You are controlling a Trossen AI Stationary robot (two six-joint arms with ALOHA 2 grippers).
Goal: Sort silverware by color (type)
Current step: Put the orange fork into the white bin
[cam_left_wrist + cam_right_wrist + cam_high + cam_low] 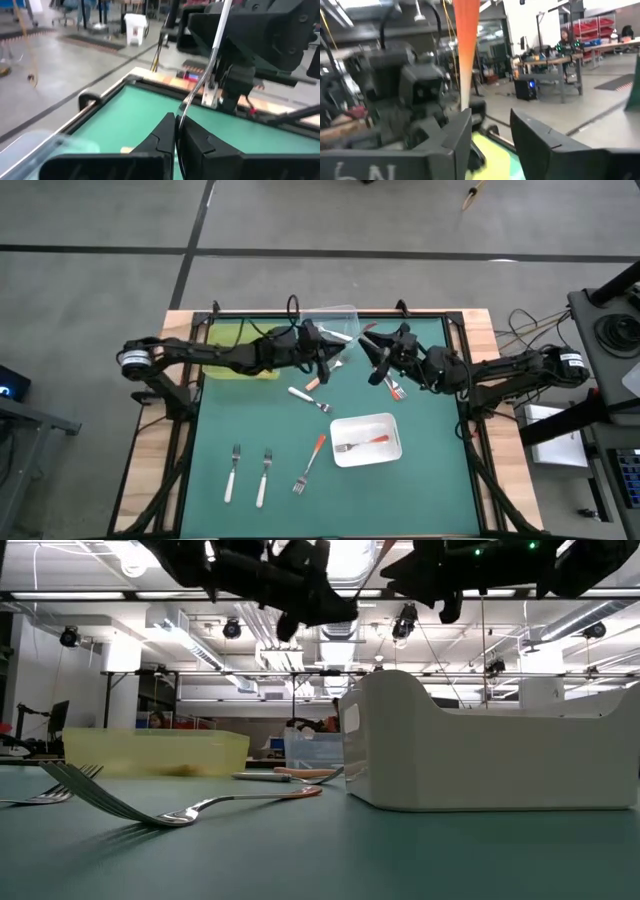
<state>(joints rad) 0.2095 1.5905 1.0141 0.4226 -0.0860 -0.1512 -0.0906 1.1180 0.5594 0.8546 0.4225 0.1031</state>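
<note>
The white tray (366, 439) holds 1 red-orange fork (362, 444); the yellow tray (238, 350) and clear tray (335, 318) sit at the counter's (430, 480) far edge, contents unclear. The left gripper (325, 367) has its jaws pressed together on a fork's metal end (210, 55); its orange handle (465, 45) lies beside the right gripper's (380, 360) spread jaws. 3 forks lie near the front edge, with open mat between.
</note>
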